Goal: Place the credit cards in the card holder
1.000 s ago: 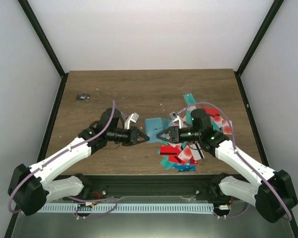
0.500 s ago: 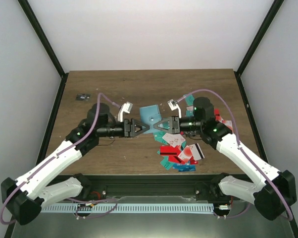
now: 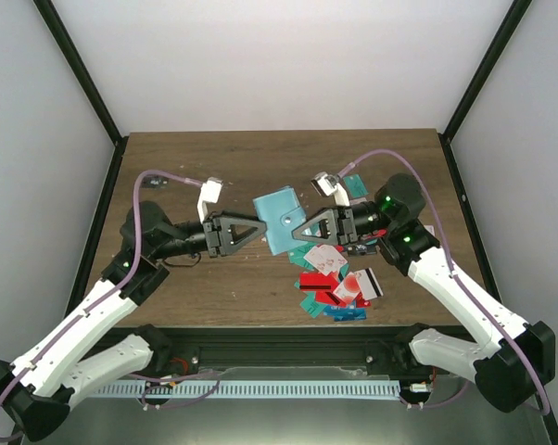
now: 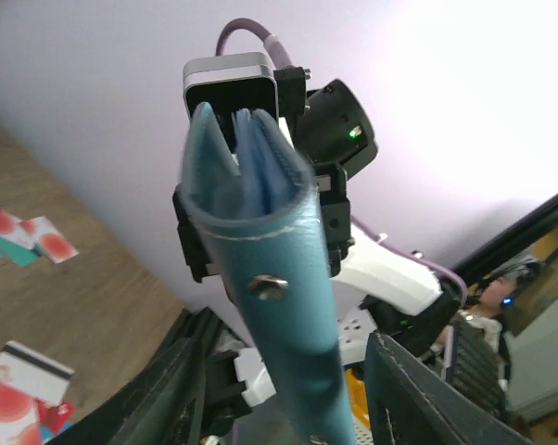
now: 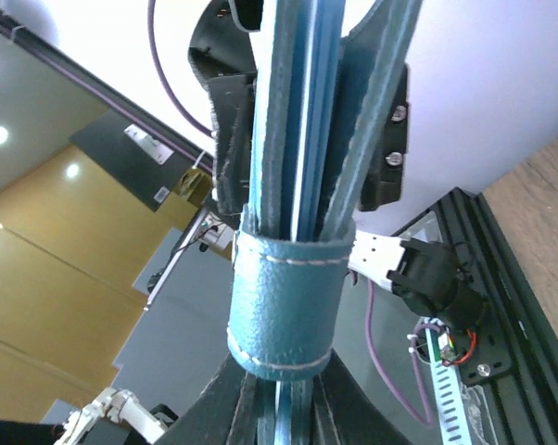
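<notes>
Teal holder (image 3: 279,219) is clamped edge-on by my right end effector (image 3: 299,232), above the surface; cards (image 3: 339,283) wait at five o'clock. I should part its flaps evenly.

The teal card holder (image 3: 280,221) is held above the middle of the wooden surface (image 3: 186,167), pinched by the right end effector, with the left end effector (image 3: 257,229) still open around it. A heap of red, white and teal credit cards (image 3: 339,286) lies toward the near right edge.

card holder (image 3: 282,220) lifted higher off table, both arms raised, drawn back
</notes>
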Available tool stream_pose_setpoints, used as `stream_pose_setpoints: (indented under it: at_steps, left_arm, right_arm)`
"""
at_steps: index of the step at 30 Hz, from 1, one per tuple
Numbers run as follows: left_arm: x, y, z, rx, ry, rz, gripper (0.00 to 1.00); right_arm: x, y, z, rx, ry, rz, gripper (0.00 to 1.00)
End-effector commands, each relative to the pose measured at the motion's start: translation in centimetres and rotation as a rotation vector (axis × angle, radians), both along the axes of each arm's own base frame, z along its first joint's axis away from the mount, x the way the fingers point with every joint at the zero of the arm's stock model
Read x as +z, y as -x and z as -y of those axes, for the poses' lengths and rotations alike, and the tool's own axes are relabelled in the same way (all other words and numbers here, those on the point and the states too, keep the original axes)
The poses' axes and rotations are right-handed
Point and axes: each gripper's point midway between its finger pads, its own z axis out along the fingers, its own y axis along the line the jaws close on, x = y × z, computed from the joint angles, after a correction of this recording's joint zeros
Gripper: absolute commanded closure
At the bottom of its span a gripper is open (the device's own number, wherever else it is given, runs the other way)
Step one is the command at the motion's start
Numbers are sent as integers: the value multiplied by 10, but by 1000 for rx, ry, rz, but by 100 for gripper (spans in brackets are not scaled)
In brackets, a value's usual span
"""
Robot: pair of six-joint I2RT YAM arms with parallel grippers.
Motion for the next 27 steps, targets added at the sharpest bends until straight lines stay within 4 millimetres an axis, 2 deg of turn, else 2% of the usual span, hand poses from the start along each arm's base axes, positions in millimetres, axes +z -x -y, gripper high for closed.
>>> stream_pose_setpoints:
  at_steps: [1,5,11,13,14,16,18,19,21,25,27]
  left_arm:
    - [19,9,2,-70,87,56,52]
    - [25,6,10,-107,104,62,62]
    - [27,-1,19,-124,107,49,94]
    - [26,-2,20,-122,108,42,96]
    - [26,-4,20,-116,107,37,96]
    - [18,-12,21,-75,77,5,96]
    - [-7,-28,23,1,-43,-80,96]
    - [-16,-35,22,40,-98,-110,96]
    - [-31,-47,16,122,-184,-149,96]
    - [-55,-53,7,193,-276,-197,96]
    - [-64,-55,6,201,-307,-215,96]
  right_arm:
    - [27,16,8,67,-62,54,99]
    - [30,17,8,73,-71,60,99]
    - [31,16,8,76,-68,56,99]
    - [30,14,6,73,-64,51,96]
    - [30,10,5,62,-54,41,89]
    - [27,-3,0,5,-17,36,58]
    - [19,-25,-3,-124,60,53,29]
    - [8,-32,-2,-182,124,30,22]
    - [-3,-47,3,-299,204,68,13]
    - [-27,-67,24,-506,354,110,9]
    - [-36,-69,34,-575,398,115,7]
